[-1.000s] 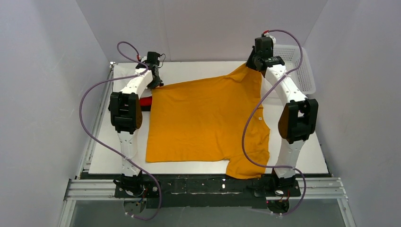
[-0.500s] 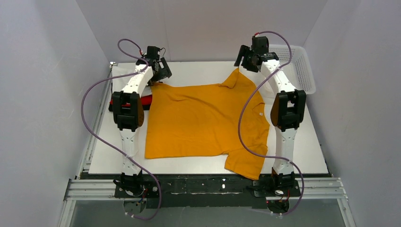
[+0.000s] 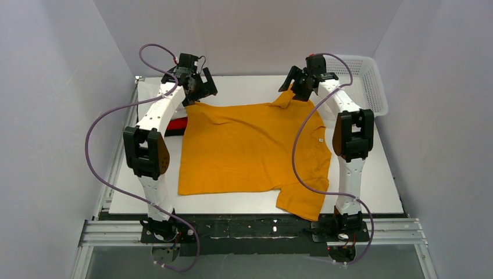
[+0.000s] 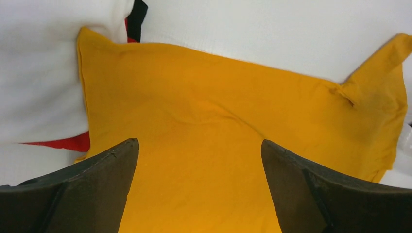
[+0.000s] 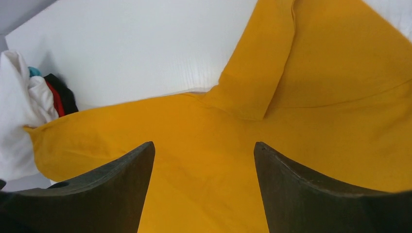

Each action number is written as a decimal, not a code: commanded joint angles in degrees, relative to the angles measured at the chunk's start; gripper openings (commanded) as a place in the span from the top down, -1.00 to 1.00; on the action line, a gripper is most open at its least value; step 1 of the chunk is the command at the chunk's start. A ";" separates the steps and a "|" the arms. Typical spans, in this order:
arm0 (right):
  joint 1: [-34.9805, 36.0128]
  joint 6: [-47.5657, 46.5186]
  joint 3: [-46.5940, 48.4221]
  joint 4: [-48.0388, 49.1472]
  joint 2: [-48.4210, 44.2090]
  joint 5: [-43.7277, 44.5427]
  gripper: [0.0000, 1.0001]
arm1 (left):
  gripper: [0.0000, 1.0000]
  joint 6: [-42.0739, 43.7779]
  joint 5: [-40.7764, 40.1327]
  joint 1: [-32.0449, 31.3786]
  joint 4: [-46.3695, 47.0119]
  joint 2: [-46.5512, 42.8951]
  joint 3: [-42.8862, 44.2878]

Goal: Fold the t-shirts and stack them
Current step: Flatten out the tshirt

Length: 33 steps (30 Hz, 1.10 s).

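Note:
A mustard-orange t-shirt lies spread flat on the white table, with its neck label near the right edge and one sleeve hanging off the front edge. My left gripper hovers open over the shirt's far left corner, and cloth shows under the left gripper. My right gripper hangs open above the far right sleeve, and the right gripper holds nothing. Folded white, red and black shirts sit stacked at the left.
A white lattice basket stands at the back right corner. The folded stack is partly hidden under the left arm. Purple cables loop off both arms. Grey walls close in the table on three sides.
Both grippers have opened and let go of the orange shirt's far edge. The shirt has settled flat. Both grippers have lifted a little off the cloth.

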 commanded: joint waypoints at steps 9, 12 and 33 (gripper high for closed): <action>0.86 8.54 4.28 3.53 9.31 -2.87 -0.65 | -0.96 -2.51 9.59 -6.87 -3.68 -7.88 -18.48; 0.99 9.31 5.41 4.21 11.11 -3.11 -0.65 | -0.97 -2.75 11.50 -7.83 -1.17 -8.62 -23.44; 2.58 27.17 31.06 37.67 32.05 -0.95 -0.70 | -0.97 -4.32 9.34 -7.85 -1.78 -9.74 -38.98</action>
